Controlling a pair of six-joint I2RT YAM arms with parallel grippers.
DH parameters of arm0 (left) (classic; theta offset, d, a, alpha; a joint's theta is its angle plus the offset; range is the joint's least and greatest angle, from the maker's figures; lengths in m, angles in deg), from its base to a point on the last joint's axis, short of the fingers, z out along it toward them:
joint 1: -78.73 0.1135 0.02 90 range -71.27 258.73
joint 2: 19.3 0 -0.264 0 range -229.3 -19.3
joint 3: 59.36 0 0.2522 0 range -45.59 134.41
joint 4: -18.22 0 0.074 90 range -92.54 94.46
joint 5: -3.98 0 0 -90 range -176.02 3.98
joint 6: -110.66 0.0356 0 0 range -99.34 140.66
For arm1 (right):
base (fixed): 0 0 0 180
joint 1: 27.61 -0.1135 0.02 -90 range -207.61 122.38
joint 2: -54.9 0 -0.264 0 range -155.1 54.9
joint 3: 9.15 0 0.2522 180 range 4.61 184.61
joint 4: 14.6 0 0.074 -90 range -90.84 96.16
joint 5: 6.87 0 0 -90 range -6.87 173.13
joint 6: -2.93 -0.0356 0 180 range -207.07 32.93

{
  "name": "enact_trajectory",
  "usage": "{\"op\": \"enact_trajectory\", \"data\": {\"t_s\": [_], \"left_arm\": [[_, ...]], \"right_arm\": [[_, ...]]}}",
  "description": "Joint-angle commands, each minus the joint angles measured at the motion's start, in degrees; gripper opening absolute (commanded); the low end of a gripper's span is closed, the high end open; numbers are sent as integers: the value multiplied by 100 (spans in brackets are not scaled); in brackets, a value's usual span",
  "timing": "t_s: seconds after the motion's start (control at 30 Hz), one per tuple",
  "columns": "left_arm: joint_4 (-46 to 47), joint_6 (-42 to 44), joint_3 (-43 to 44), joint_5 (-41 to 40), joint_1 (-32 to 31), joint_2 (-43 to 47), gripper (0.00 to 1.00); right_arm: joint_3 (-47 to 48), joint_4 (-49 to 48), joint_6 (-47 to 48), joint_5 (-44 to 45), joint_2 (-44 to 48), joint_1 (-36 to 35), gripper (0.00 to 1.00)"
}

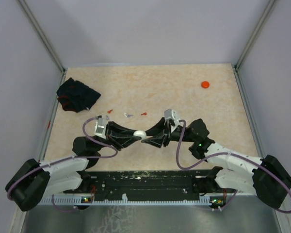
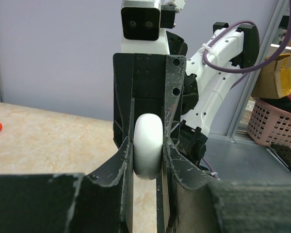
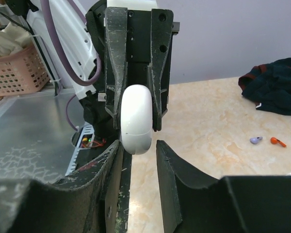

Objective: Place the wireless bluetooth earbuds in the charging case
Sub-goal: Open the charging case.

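The white charging case (image 1: pixel 139 134) hangs closed above the table's middle, clamped between the jaws of my left gripper (image 1: pixel 134 136). In the left wrist view both fingers press the case (image 2: pixel 147 145). My right gripper (image 1: pixel 148 138) faces it from the right, open, its fingertips (image 3: pixel 160 148) at the case's lower end (image 3: pixel 136 119). The earbuds lie on the table behind the grippers: a red one (image 1: pixel 110 111), a pale purple one (image 1: pixel 128 115) and another red one (image 1: pixel 143 113). The right wrist view shows the purple one (image 3: pixel 255 140) and a red one (image 3: pixel 278 141).
A black cloth with red marks (image 1: pixel 77 94) lies at the back left; it also shows in the right wrist view (image 3: pixel 276 90). A red disc (image 1: pixel 205 84) sits at the back right. A pink basket (image 2: pixel 276 124) stands off the table.
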Motion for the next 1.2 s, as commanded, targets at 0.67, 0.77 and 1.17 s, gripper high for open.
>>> {"op": "enact_trajectory", "data": {"t_s": [0.67,0.77,1.17], "left_arm": [[-539,500,289,188,-93,153,19],[-826,520,303,51,-93,341,35],[-2110,661,447,-713,-93,825,57]], "right_arm": [[209,-736,-226,-211,-33,31,0],[164,-590,-28,-162,-36,32,0],[59,-355,352,-238,-34,32,0]]}}
